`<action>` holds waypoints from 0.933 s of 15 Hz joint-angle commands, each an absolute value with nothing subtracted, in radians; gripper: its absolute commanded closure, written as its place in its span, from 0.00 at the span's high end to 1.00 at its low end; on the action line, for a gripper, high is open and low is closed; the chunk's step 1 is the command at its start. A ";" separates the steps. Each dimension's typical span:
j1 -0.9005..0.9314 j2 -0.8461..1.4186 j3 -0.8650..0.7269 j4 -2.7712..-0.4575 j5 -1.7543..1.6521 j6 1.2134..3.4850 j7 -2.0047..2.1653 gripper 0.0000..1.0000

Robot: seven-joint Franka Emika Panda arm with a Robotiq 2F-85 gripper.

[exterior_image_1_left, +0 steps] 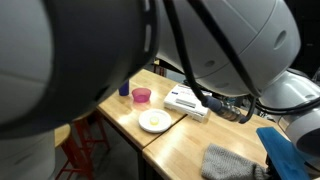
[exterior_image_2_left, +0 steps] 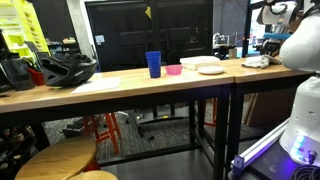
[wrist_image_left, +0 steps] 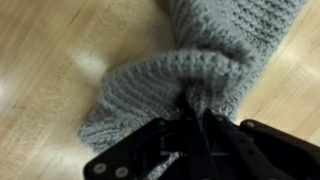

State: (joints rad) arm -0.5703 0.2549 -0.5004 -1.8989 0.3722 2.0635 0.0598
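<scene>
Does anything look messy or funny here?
The grey knitted cloth is bunched into a hump on the wooden table instead of lying flat, because the shut gripper pinches a fold of it. Nothing looks spilled or broken.

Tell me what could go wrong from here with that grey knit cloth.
1. The fingers pinch only a small bunched fold of the grey knit cloth; it may slip out when lifted.
2. The loose knit could snag on the fingers or stretch.
3. Most of the cloth lies on the wooden table and may drag.
</scene>
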 commanded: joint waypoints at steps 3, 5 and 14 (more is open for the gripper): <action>-0.636 0.433 -0.455 -1.762 0.389 2.045 0.059 0.02; -0.652 0.457 -0.437 -1.715 0.394 2.030 0.067 0.02; -0.727 0.557 -0.348 -1.503 0.401 1.914 0.090 0.02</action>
State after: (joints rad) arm -0.6931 0.4625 -0.3871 -1.5809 0.3777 1.9327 0.0780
